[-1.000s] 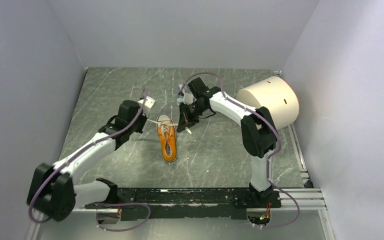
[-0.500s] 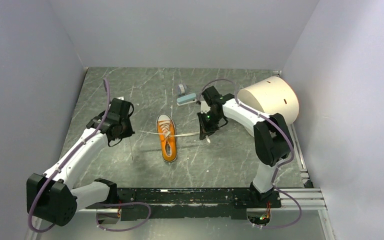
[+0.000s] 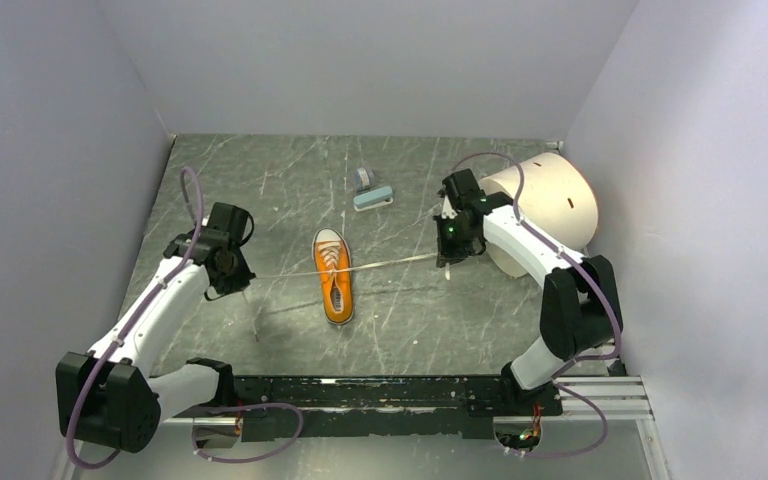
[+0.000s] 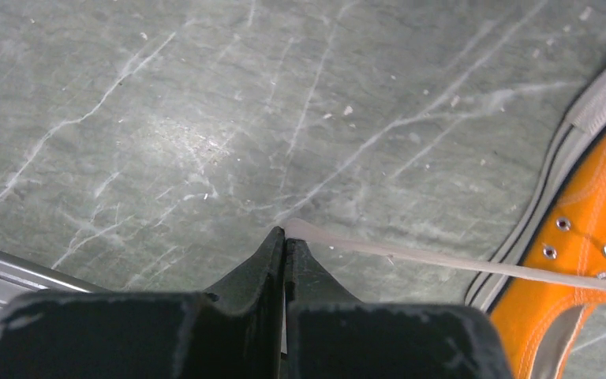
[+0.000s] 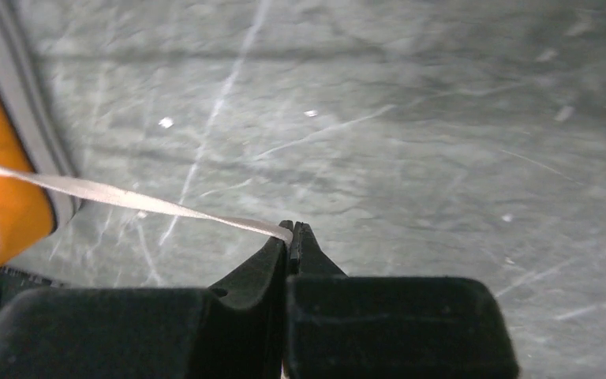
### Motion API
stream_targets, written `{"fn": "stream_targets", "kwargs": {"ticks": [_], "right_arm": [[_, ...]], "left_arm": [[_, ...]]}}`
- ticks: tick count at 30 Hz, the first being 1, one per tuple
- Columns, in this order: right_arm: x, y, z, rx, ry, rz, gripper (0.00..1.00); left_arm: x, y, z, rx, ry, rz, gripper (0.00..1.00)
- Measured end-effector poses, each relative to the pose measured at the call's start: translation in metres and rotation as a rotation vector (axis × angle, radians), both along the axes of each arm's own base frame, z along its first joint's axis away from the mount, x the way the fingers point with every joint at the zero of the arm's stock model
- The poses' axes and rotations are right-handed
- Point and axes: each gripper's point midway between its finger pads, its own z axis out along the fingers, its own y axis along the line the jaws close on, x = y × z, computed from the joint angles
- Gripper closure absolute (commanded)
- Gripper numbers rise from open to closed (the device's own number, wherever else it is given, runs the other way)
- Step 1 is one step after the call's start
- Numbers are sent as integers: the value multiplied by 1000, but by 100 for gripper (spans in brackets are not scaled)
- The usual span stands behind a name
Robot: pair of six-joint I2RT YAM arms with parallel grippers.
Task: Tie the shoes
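The orange shoe [image 3: 335, 275] with its white toe cap lies mid-table, toe pointing away from the arm bases. Its cream laces run out taut to both sides. My left gripper [image 3: 243, 282] is shut on the left lace [image 3: 280, 273] well to the left of the shoe; in the left wrist view the lace [image 4: 442, 259] leaves the pinched fingertips [image 4: 285, 237] toward the shoe's eyelets [image 4: 592, 253]. On the opposite side my right gripper [image 3: 444, 258] is shut on the right lace [image 3: 390, 263]; that lace [image 5: 126, 196] stretches from its tips [image 5: 292, 231] back to the shoe [image 5: 0, 197].
A large cream cylinder [image 3: 550, 200] lies on its side at the right, just behind the right arm. A small grey-blue block [image 3: 372, 198] and a small grey object [image 3: 362, 177] sit behind the shoe. Walls enclose the table on three sides.
Both grippers have drawn apart, the left going left and nearer, the right going right, pulling the laces from slack to a taut line across the shoe. The shoe has stayed put.
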Motion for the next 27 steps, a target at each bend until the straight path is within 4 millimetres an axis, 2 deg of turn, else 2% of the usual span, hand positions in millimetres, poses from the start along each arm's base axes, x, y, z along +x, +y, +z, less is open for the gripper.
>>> {"fn": "stream_targets", "kwargs": {"ticks": [4,13,16,19,20,21,22,23,24,27], "right_arm": [[6,-26,-10,-78,-32,-96,100],[-14,-48,-52,-176,3,-207,100],[-8,-52,-56,-205,-11,-246,100],[0,-46,-55,-176,-40,-242,100],[2,-42,-54,-162,-48,-232,100],[4,-38,-53,-145,-58,-214,98],[5,-34,-52,-131,-65,-195,89],[6,-28,-50,-111,-74,-166,79],[7,-23,-48,-92,-85,-137,68],[11,-6,-34,-30,-127,-44,43]], "left_arm": [[1,7,-9,-14,35,65,95],[-10,6,-53,-106,161,142,95],[-16,5,-69,-151,218,188,95],[-20,8,-75,-174,242,237,95],[-19,9,-75,-176,239,243,84],[-18,9,-75,-177,231,247,63],[-17,11,-74,-174,225,247,44],[-16,13,-72,-162,219,248,15],[-13,16,-69,-151,209,249,5],[9,21,-52,-128,147,196,3]]}}
